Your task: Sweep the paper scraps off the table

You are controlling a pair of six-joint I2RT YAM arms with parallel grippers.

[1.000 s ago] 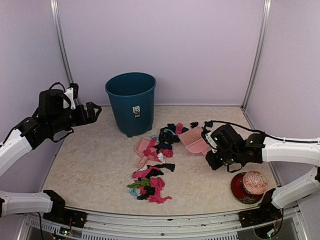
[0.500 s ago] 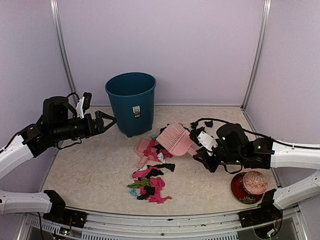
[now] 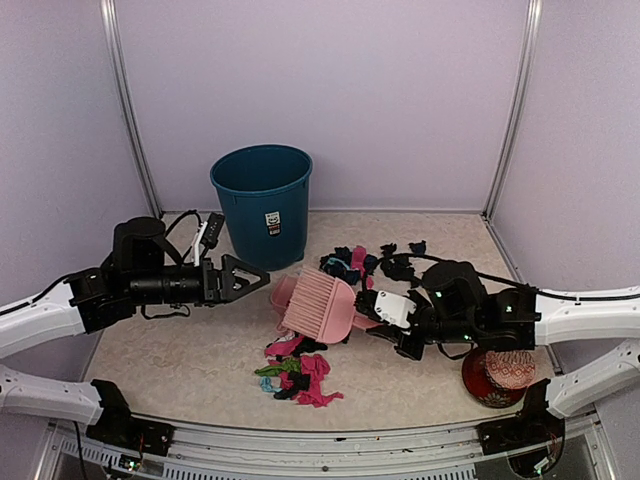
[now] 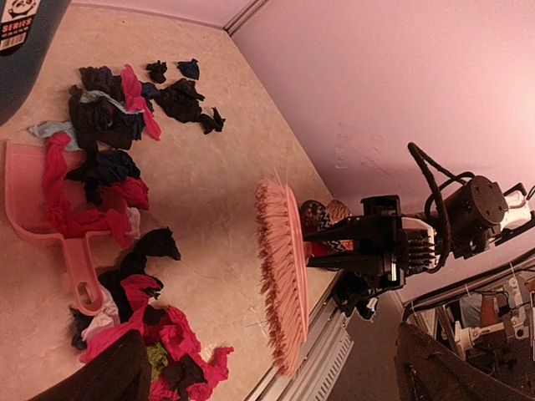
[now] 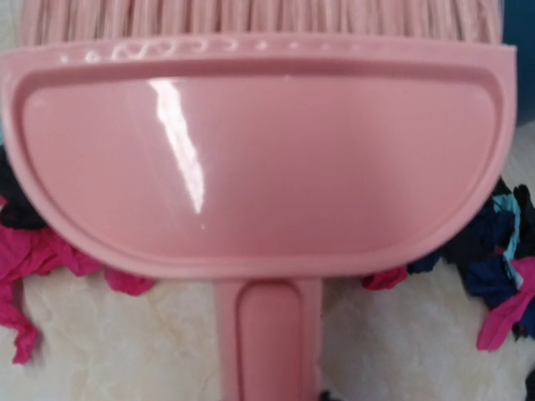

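Note:
The paper scraps lie in three groups on the table [image 3: 170, 330]: a front pile [image 3: 300, 375], a back pile [image 3: 348, 263] and black bits [image 3: 402, 266]. They also show in the left wrist view [image 4: 109, 175]. My right gripper [image 3: 370, 322] is shut on the handle of the pink brush [image 3: 318, 305], held tilted with its bristles toward the left over the middle scraps. The brush's back [image 5: 259, 159] fills the right wrist view. My left gripper [image 3: 258, 280] is open and empty, just left of the pink dustpan [image 3: 283, 290], whose pan [image 4: 29, 209] holds several scraps.
A teal bin [image 3: 262, 205] stands at the back left of the scraps. A red patterned ball [image 3: 512, 366] sits in a dark red bowl [image 3: 478, 385] at the front right, beside my right arm. The metal front edge [image 3: 330, 435] runs along the near side.
My right gripper has swung the brush left from the back right to over the dustpan and middle scraps. My left gripper has reached right and down toward the dustpan.

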